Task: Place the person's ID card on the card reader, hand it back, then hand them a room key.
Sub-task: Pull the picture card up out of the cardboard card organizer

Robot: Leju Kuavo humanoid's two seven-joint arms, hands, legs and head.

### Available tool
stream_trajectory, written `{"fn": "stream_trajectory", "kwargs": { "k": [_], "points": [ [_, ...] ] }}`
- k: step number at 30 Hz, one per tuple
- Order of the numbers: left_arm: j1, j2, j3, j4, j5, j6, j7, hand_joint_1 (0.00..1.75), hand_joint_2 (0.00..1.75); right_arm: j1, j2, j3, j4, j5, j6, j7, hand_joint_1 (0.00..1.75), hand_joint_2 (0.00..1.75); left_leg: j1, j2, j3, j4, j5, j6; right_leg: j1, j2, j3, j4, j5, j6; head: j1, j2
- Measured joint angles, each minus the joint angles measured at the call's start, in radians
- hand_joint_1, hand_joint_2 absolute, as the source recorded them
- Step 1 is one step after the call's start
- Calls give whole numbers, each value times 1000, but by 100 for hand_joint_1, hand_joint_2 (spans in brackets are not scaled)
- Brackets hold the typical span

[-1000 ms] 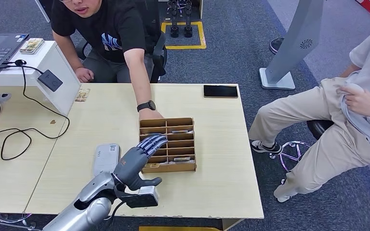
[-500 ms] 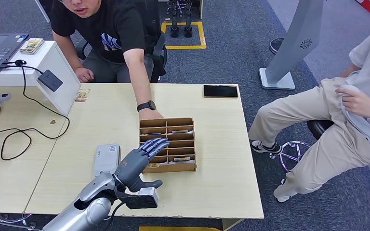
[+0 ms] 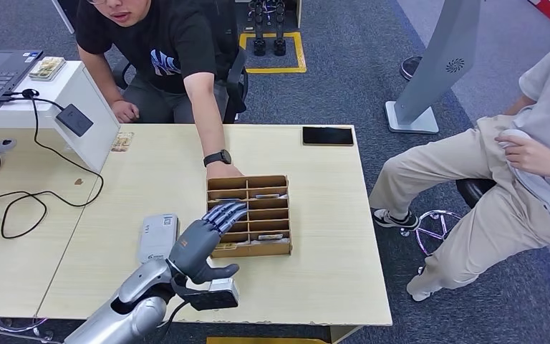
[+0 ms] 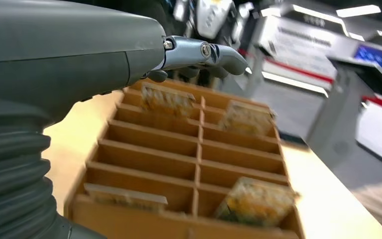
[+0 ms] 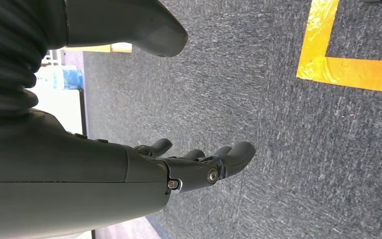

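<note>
The robot's left hand [image 3: 204,240], fingers spread and holding nothing, hovers over the near left corner of a brown cardboard divided tray [image 3: 272,213] holding patterned room key cards [image 4: 256,201] on the pale wooden table [image 3: 322,258]; its right hand [image 5: 179,167] hangs empty, fingers loosely apart

head high over table [image 3: 315,215], left wrist close on tray [image 4: 199,149]
</note>
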Motion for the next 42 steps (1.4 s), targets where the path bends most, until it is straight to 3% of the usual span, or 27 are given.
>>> {"fn": "stream_trajectory", "kwargs": {
  "k": [10,42],
  "points": [
    [0,-9,0,27,-165,114,78,0,175,0,0,-21,0,0,0,3,0,175,0,0,0,0,0,0,0,0,0,0,0,0,0,0],
    [-3,-16,0,76,-199,116,95,0,175,0,0,-24,-3,0,0,2,0,175,0,0,0,0,0,0,0,0,0,0,0,0,0,0]
  ]
}}
